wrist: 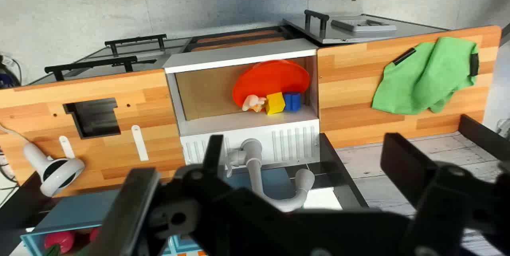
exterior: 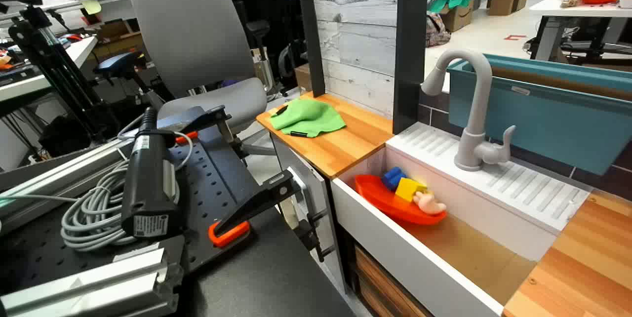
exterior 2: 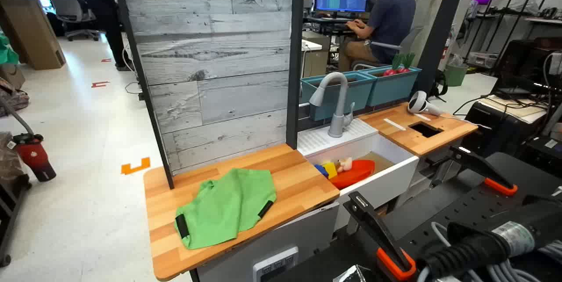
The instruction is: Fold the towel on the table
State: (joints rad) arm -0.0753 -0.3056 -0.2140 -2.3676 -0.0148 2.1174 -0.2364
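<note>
Green towel point(exterior 2: 228, 211) lay rumpled on the wooden tabletop point(exterior 2: 303, 181), left of the sink point(exterior 2: 386, 187) | hand point(wrist: 301, 152) gaped empty, well apart | folding seemed to want a low near-edge pinch, then slow carry to far edge

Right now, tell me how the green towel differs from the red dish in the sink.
The towel is green with black patches at its edges, while the dish looks plain red. The towel lies rumpled, with visible folds; the dish is smooth and rounded. The towel rests on the wooden countertop, the dish inside the sink. Both are brightly colored.
</note>
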